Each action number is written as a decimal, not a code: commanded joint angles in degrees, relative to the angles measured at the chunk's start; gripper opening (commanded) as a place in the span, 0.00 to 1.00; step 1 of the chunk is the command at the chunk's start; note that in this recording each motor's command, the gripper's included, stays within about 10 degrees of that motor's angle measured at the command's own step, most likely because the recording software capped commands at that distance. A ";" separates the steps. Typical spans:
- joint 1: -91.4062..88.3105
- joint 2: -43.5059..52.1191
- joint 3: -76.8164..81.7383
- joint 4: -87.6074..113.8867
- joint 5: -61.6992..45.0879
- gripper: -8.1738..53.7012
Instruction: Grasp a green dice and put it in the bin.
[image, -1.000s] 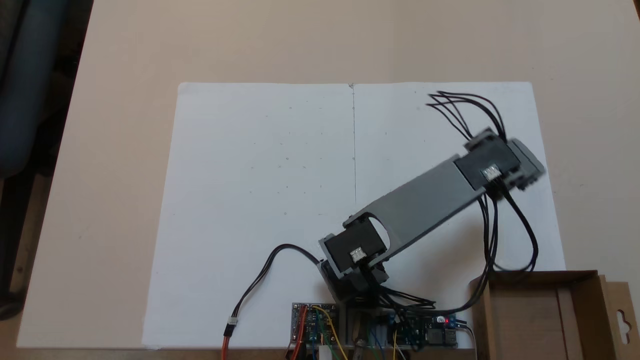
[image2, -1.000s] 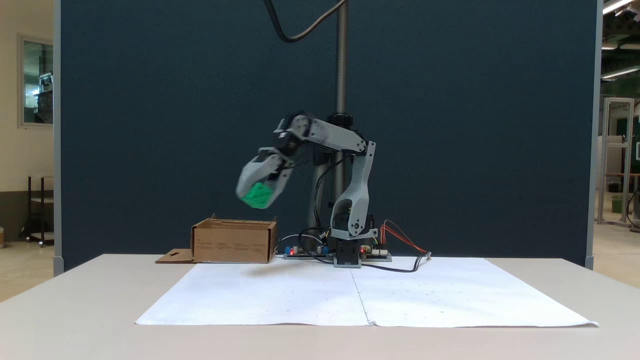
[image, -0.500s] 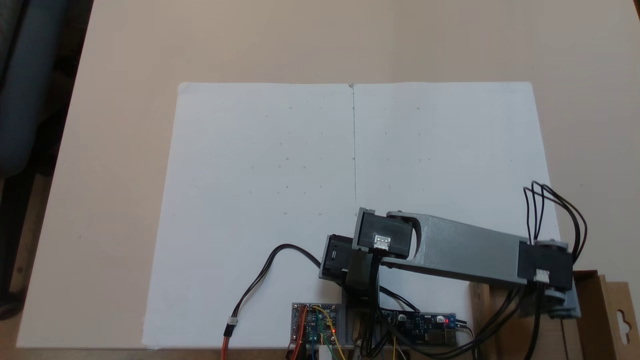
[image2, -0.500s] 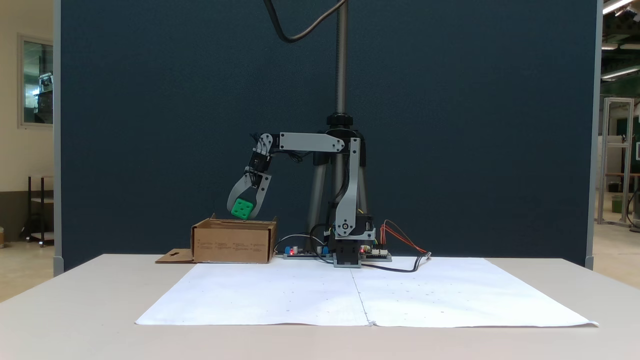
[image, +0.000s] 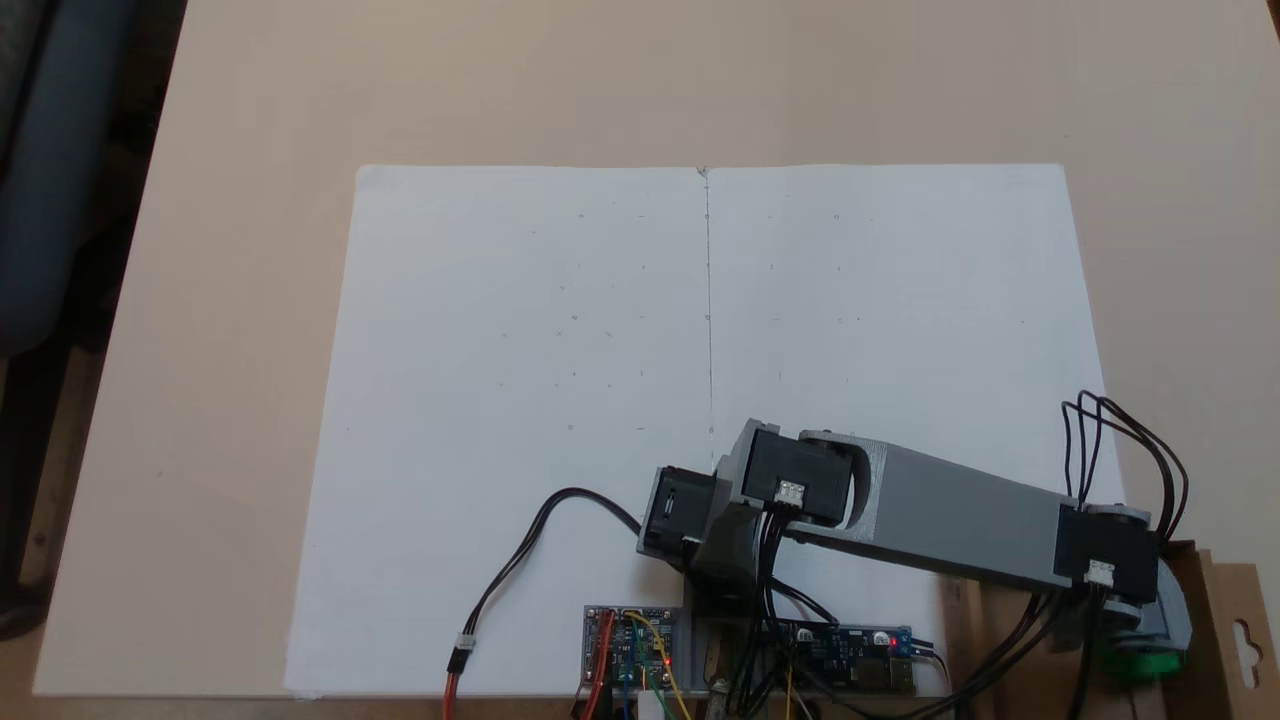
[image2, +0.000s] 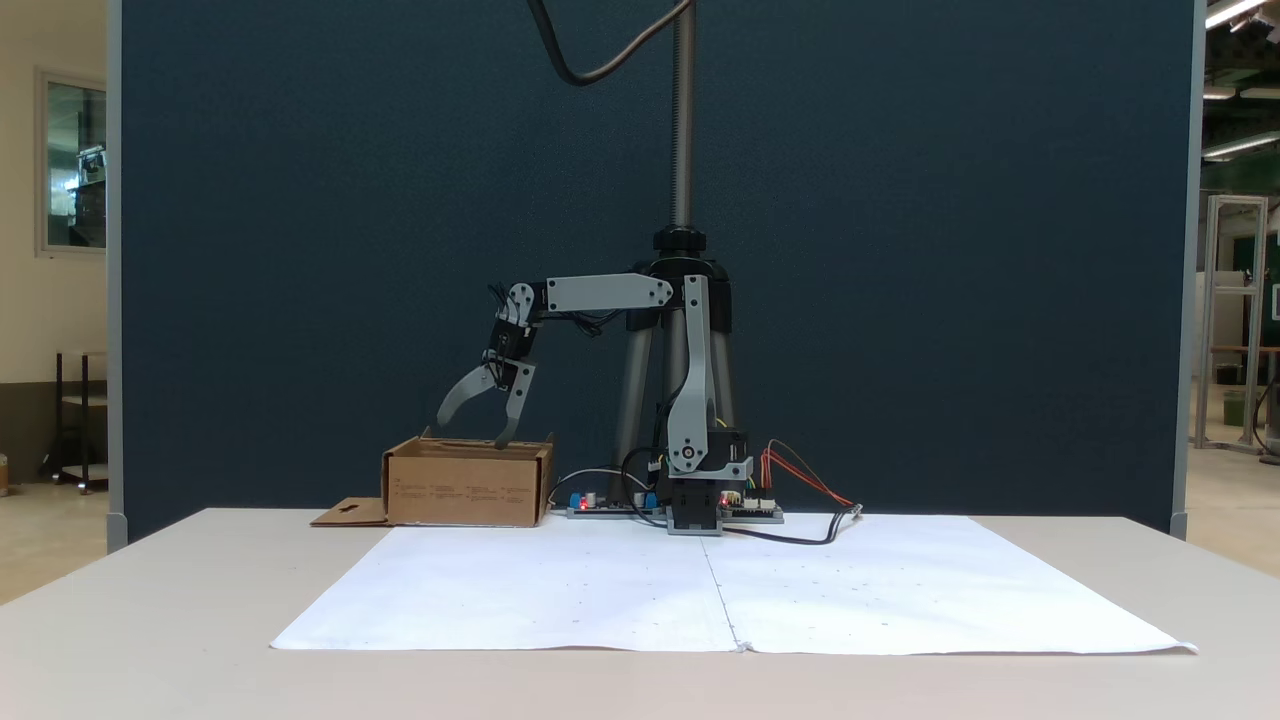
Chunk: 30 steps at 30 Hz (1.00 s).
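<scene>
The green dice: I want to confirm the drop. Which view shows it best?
The top-down fixed view: the small bright green dice peeks out under the wrist, over the brown cardboard bin. The side fixed view gives just the open gripper above the bin's wall.

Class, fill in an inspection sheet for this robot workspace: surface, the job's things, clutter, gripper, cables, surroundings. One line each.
Surface: beige table with white paper sheets laid side by side.
Job's things: green dice seen from above inside the bin, partly under the wrist.
Clutter: nothing seen on the paper.
Gripper: gripper open above the bin, fingers spread, holding nothing.
Cables: black cable loops over the paper; wires crowd the circuit boards at the arm's base.
Surroundings: dark blue partition behind; a metal stand.
</scene>
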 joint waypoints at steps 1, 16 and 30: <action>-1.14 1.05 -3.69 -3.08 4.31 0.78; -52.12 14.41 -6.59 -3.52 19.42 0.85; -94.31 13.97 -6.42 -9.84 20.74 0.85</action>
